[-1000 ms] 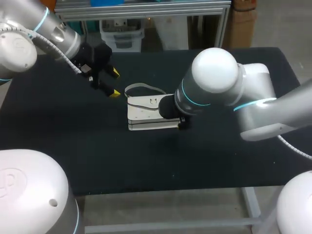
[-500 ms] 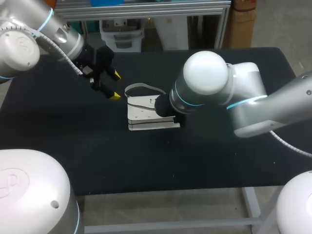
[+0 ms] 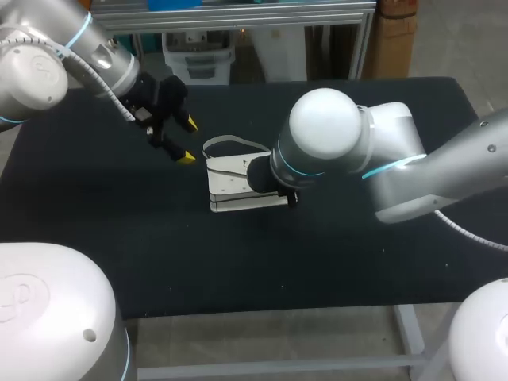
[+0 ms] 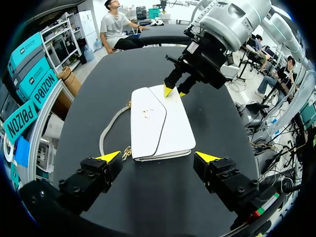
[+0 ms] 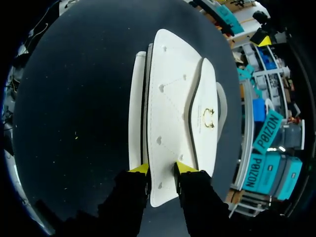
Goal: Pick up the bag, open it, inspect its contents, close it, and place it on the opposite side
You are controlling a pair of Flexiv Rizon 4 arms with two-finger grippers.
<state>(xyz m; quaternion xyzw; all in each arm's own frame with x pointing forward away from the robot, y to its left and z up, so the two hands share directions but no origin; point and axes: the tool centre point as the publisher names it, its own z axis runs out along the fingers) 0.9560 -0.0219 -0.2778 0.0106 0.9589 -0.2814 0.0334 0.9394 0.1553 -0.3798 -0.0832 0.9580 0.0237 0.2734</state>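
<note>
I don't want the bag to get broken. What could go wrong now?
1. The right gripper sits at the very end of the bag, so it might slip off or just push the bag along.
2. The strap lies loose beside the bag, near the open left gripper; it might snag.
3. Both grippers are close to the bag, so they could bump.

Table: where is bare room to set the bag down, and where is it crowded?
Bare: the near strip of the table, in front of the bag. Crowded: mid-table, the left gripper and right gripper flanking the bag.
</note>
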